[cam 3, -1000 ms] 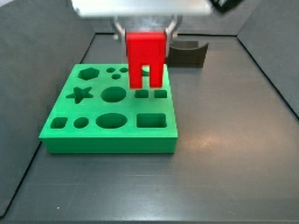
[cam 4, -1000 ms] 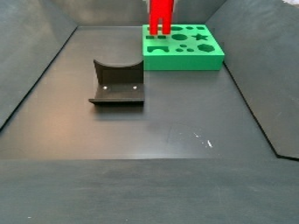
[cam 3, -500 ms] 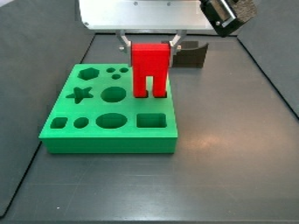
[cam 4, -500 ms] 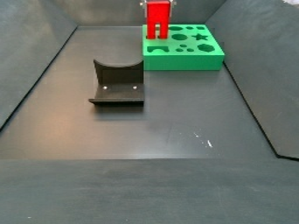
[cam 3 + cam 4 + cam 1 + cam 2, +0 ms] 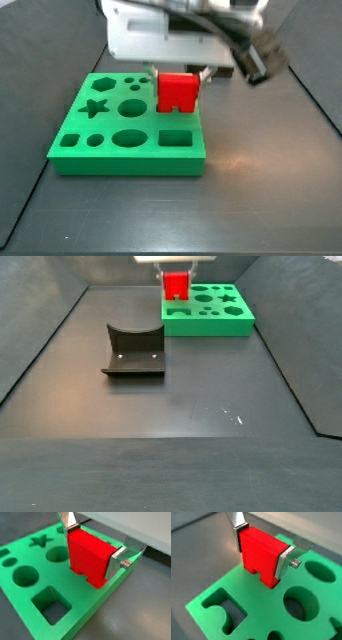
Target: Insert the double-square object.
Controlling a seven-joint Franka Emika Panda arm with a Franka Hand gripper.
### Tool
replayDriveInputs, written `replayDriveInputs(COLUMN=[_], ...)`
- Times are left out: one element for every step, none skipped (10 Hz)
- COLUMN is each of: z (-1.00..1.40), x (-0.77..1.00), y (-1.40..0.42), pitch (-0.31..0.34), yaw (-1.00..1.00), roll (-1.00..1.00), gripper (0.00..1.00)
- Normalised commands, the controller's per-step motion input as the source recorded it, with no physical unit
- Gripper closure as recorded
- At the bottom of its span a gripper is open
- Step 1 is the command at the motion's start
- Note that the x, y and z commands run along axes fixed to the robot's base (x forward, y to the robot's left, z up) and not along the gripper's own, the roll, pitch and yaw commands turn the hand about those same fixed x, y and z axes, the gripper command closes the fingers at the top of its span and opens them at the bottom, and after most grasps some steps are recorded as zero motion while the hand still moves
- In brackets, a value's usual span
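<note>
The bright red double-square object (image 5: 89,558) stands upright with its two prongs sunk partly into the green board (image 5: 30,624). It also shows in a wrist view (image 5: 263,556) and in both side views (image 5: 178,91) (image 5: 175,284). My gripper (image 5: 94,543) is shut on its upper body, one silver finger (image 5: 286,560) on each side. In a side view the gripper (image 5: 179,72) hangs over the board's right edge (image 5: 198,150). The prong tips are hidden in the holes.
The green board has a star hole (image 5: 92,108), round holes (image 5: 131,106), an oval hole (image 5: 127,138) and a square hole (image 5: 174,138). The dark fixture (image 5: 134,351) stands on the floor away from the board (image 5: 241,324). Dark walls enclose the floor.
The gripper has come down with the red object. Its prongs, which hung above the board, now sit lower in the board's holes.
</note>
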Motion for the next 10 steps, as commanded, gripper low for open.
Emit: replayDriveInputs(z=[-0.40, -0.37, -0.25, -0.24, -0.24, -0.13, -0.07, -0.06, -0.13, 0.00], x=[0.00, 0.00, 0.00, 0.00, 0.00, -0.10, -0.19, -0.16, -0.08, 0.00], y=[0.27, 0.22, 0.15, 0.22, 0.32, 0.20, 0.13, 0.00, 0.01, 0.00], pitch=[0.140, 0.139, 0.111, 0.071, 0.000, -0.103, -0.211, -0.167, -0.143, 0.000], yaw=[-0.19, -0.21, -0.15, 0.00, 0.00, 0.01, 0.01, 0.00, 0.00, 0.00], roll=[0.07, 0.06, 0.02, 0.00, -0.11, -0.16, -0.18, 0.00, -0.06, 0.00], gripper=[1.00, 1.00, 1.00, 1.00, 1.00, 1.00, 1.00, 1.00, 1.00, 1.00])
